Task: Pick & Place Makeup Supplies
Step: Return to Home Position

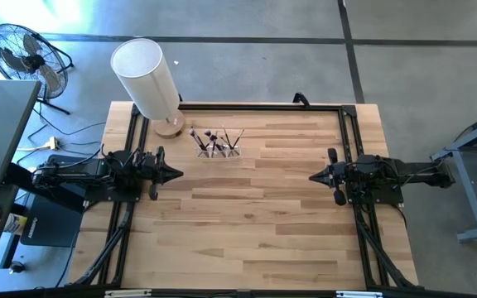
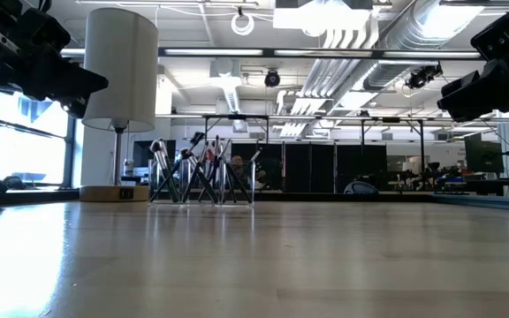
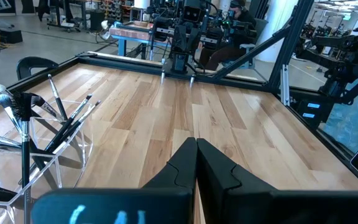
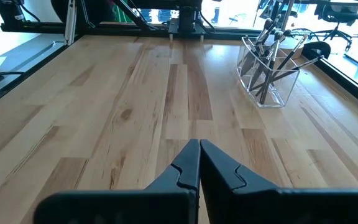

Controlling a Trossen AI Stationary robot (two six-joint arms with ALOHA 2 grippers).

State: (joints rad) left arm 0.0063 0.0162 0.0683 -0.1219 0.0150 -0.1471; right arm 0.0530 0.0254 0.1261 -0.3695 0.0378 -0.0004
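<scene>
Several brushes (image 4: 271, 61) tangle in holder (image 4: 278, 93), uncountable; left arm (image 1: 98, 175), right arm (image 1: 383, 174) parked

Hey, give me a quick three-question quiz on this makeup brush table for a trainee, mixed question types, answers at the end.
1. Fill in: the left claw and the right claw are both ____ (open/shut).
2. The clear organizer stands: A) beside the white lamp, B) at the table edge opposite the lamp, C) on the floor.
3. True or false: every makeup brush stands in the organizer; none lies on the table.
Key: 1 shut; 2 A; 3 true.
</scene>
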